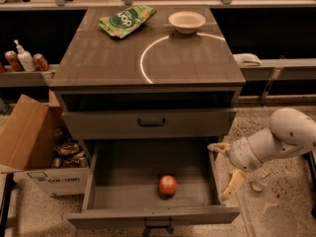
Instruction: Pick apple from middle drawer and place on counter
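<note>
The red apple (168, 185) lies on the grey floor of the pulled-out middle drawer (123, 168), near its front and a little right of centre. My gripper (225, 168) hangs just outside the drawer's right wall, to the right of the apple and apart from it. Its two cream fingers are spread wide, one at the top (217, 147) and one lower (233, 183), with nothing between them. The counter (108, 58) is the glossy grey-brown cabinet top above, with a bright curved reflection.
A white bowl (186, 21) and a green chip bag (127, 19) sit at the back of the counter. A shut drawer front (150, 122) is above the open drawer. An open cardboard box (29, 142) stands at the left on the speckled floor.
</note>
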Robot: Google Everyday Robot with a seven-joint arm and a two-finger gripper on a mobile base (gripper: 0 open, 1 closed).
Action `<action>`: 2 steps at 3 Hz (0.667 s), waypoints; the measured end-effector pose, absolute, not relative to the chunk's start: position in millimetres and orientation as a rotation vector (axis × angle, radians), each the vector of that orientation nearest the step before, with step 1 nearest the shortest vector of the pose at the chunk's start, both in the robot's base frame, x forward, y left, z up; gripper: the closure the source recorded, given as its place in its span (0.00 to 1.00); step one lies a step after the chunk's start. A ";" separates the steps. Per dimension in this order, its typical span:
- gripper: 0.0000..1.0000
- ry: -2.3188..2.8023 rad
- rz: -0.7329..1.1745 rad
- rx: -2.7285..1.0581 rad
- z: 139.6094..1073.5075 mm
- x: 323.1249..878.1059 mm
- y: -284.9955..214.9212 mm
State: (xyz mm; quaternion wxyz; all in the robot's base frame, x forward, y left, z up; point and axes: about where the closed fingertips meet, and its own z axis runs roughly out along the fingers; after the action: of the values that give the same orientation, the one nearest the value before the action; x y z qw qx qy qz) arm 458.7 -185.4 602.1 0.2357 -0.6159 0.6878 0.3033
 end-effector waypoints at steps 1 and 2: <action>0.00 1.903 0.819 -1.712 584.1 468.3 -181.5; 0.00 1.865 0.815 -1.764 552.9 486.7 -169.3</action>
State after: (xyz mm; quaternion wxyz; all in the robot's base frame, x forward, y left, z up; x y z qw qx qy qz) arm 486.7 -169.3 552.9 0.2219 -0.6386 0.6752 0.2950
